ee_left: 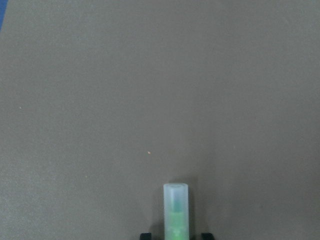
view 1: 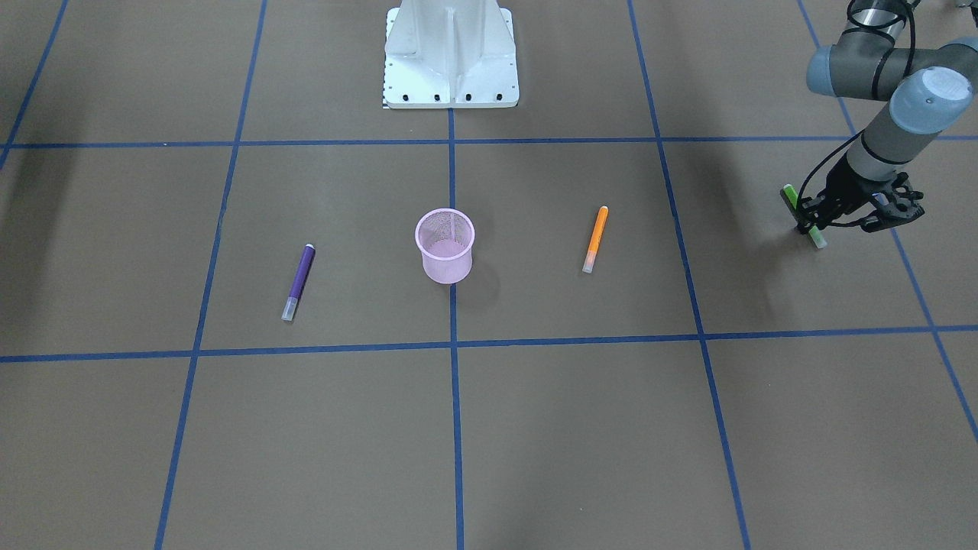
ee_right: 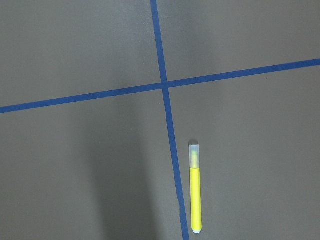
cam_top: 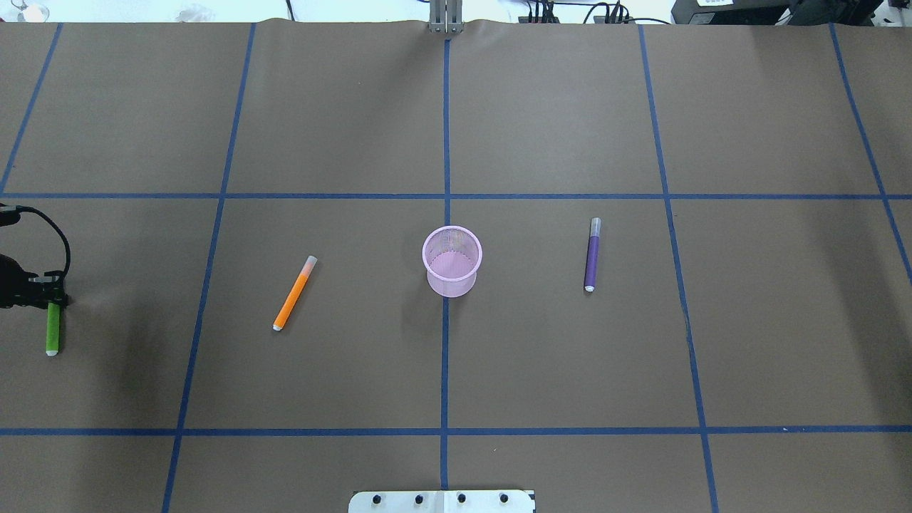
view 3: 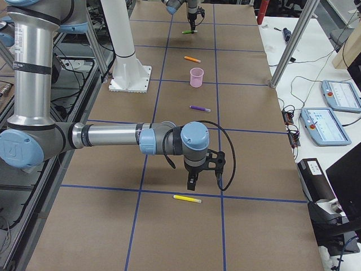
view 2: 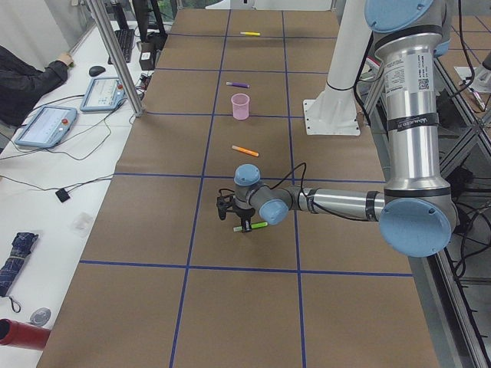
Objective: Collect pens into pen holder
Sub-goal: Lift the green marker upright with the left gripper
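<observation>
Brown paper crossed by blue tape (view 1: 452, 347) covered the counter (view 1: 535, 443). From the front, the pink holder (view 1: 445, 244) stood upright at the middle, with the purple pen (view 1: 299, 281) and orange pen (view 1: 595, 239) lying well apart from it on either side, while the left fingers (view 1: 805, 220) straddled the green pen (view 1: 819, 239) far out. Overhead, that pen lay flat, one end clear of the fingers. The left side view showed the yellow pen (view 2: 249, 34) at the far end. The right side view had the right fingers (view 3: 190, 184) hanging near it, not touching; they were wide open. The left wrist view showed the fingers parted, a narrow gap either side of the green pen's cap. The right wrist view showed the yellow pen just beside a tape line.
</observation>
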Available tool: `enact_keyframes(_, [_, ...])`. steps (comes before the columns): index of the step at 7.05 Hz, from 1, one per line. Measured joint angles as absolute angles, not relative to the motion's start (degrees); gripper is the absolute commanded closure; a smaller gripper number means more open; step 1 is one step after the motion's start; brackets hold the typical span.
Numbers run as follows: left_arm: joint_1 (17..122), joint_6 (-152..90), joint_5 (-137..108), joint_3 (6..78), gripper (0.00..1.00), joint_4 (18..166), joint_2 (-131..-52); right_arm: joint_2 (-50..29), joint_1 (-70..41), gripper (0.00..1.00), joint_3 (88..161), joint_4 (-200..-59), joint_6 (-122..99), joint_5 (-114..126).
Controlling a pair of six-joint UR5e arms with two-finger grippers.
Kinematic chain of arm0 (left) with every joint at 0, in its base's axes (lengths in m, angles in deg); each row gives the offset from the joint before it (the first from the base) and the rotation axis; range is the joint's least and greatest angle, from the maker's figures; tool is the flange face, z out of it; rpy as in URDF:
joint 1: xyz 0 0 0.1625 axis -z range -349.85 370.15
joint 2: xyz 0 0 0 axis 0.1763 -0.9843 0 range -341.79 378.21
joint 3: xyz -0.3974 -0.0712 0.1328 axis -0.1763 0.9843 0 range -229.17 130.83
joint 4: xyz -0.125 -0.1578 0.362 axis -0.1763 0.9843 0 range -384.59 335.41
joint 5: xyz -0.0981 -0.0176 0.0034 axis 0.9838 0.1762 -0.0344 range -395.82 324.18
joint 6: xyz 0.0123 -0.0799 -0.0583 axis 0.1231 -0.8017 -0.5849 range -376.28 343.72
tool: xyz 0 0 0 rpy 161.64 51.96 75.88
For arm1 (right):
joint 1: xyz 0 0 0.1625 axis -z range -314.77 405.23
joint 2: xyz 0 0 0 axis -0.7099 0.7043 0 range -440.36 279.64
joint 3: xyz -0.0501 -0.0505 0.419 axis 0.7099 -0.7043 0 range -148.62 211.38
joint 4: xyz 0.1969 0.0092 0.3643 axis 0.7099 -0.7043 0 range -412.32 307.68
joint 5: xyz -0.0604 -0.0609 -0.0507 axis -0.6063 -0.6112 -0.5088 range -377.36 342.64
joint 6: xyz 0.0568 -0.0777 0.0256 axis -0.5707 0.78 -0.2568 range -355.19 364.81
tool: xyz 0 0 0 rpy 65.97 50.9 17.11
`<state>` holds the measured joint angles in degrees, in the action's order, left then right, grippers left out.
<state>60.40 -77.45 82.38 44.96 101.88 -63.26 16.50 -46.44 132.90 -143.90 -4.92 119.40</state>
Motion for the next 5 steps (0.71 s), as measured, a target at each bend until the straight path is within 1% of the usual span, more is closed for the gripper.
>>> enact_keyframes(1, [60.4, -77.5, 82.3, 45.0, 1.00, 101.9, -63.3, 16.5, -46.4, 0.01, 132.9, -143.9, -4.9, 119.4])
enact_keyframes(4, [60.5, -77.5, 82.3, 45.6, 1.00, 101.9, -63.3, 16.4, -46.4, 0.01, 133.0, -143.9, -4.9, 119.5])
enact_keyframes(5, [60.7, -77.5, 82.3, 47.0, 1.00, 101.9, -63.4, 16.1, -46.4, 0.01, 133.2, -143.9, -4.9, 119.5])
